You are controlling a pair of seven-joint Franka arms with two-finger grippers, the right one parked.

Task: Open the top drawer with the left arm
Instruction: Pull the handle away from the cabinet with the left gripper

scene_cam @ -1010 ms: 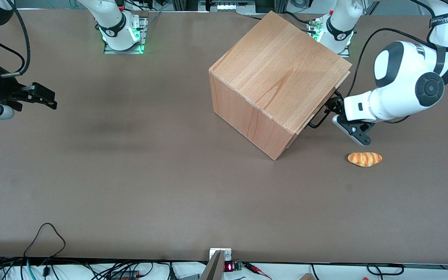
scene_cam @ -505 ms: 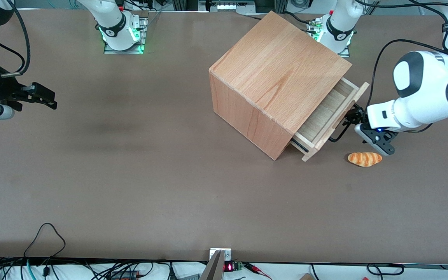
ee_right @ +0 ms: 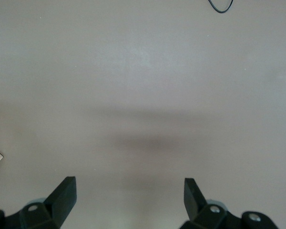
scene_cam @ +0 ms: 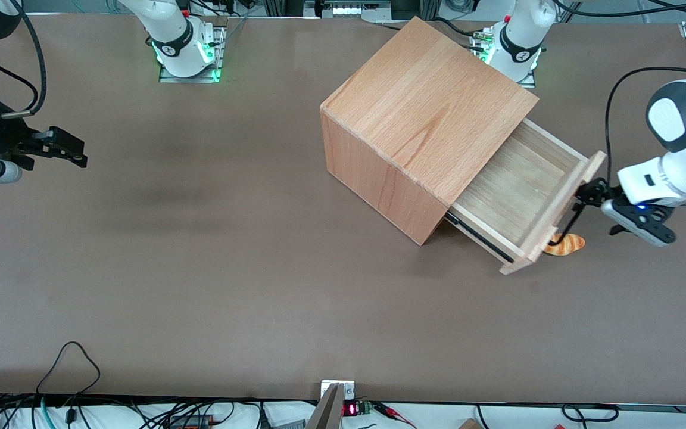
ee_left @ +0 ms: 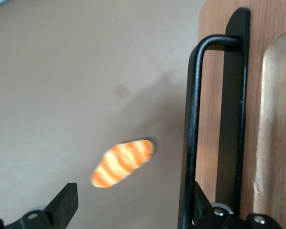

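Drawer-pulling looks nearly finished: the top drawer [scene_cam: 518, 196] stands well out of the wooden casing [scene_cam: 420, 128], toward the table's [scene_cam: 200, 268] working-arm edge. Its front panel faces that edge, its long axis running obliquely. The claw [scene_cam: 587, 195], spread wide, has one finger hooked inside the black handle [ee_left: 193, 129], gripping nothing. Next, probably keep pulling; a toy croissant [ee_left: 122, 162] lies below.

The top drawer [scene_cam: 513, 193] stands pulled out of the cabinet [scene_cam: 420, 119] toward the working arm's end of the table [scene_cam: 200, 268]. The gripper [scene_cam: 587, 195] sits right at the drawer's handle [ee_left: 189, 133], fingers spread, one just beside the bar. The bread roll [scene_cam: 566, 244] lies on the table just in front of the drawer's front panel, partly tucked under it.
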